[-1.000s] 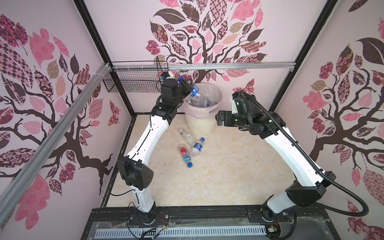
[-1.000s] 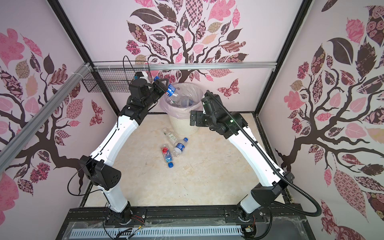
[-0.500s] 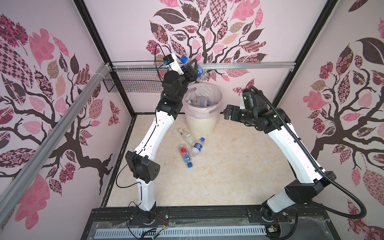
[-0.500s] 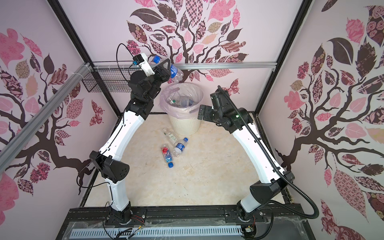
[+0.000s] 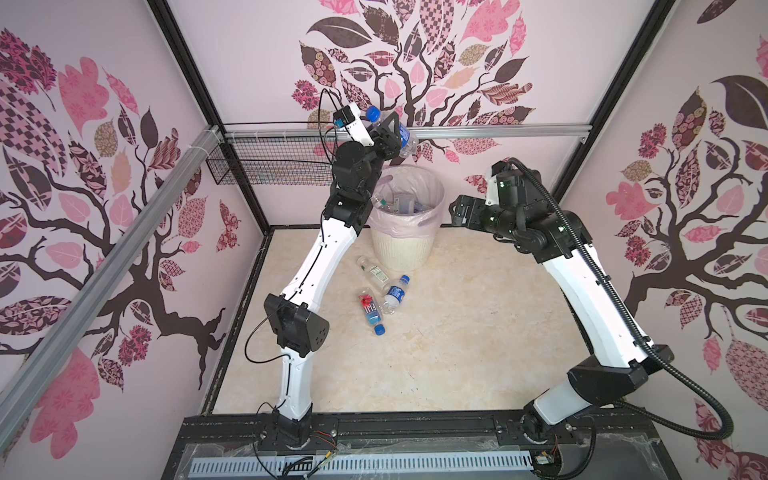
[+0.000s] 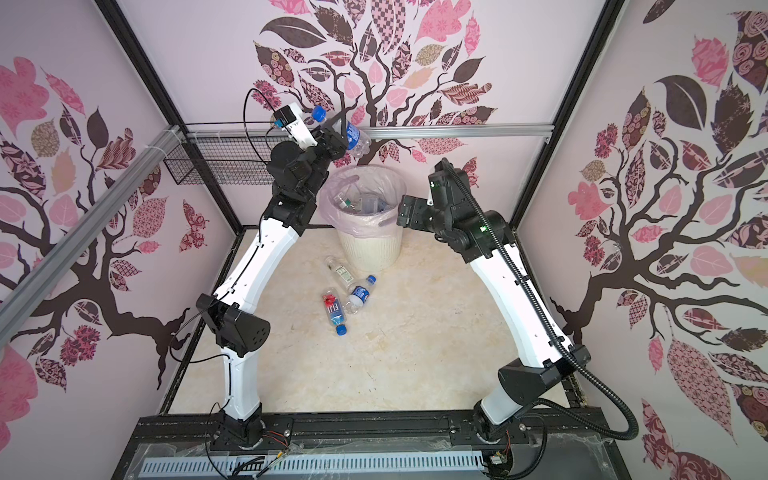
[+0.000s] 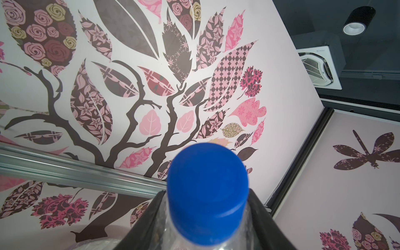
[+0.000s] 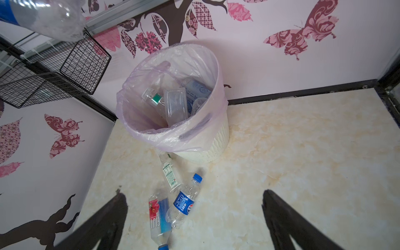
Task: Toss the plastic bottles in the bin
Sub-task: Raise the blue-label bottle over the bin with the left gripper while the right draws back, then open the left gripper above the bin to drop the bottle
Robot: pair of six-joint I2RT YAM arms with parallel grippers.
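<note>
**Overhead, a blue-capped bottle (image 5: pixel 405 139) held above the bin (image 5: pixel 399 249)**

The left arm (image 5: pixel 328 249) reaches up high near the back wall (image 5: pixel 519 62). The left fingers (image 7: pixel 140 227) are clamped on either side of the blue-capped bottle, just below its blue cap (image 7: pixel 207 190). In both top views this clear bottle lies tilted, cap up and to the left, base down and to the right. It hangs over the far-left part of the bin's rim, well clear of it. Its clear base also shows in a corner of the right wrist view.

The bin stands on the tabletop (image 5: pixel 457 353) against the back wall, lined with a pink bag (image 8: pixel 194 134). Several clear bottles and containers lie inside, one with a green band (image 8: pixel 155 99).

Three more bottles lie on their sides on the tabletop just in front of the bin, close together. The white-labelled bottle (image 5: pixel 375 271) is nearest the bin, the blue-labelled bottle (image 5: pixel 395 294) is beside it, and the Fiji bottle (image 5: pixel 371 311) is farthest out.

The right arm (image 5: pixel 582 282) hangs just to the right of the bin. The right fingers (image 8: pixel 108 216) are spread wide and hold nothing.

A black wire mesh basket (image 5: pixel 270 166) hangs on the wall to the left of the bin.
</note>
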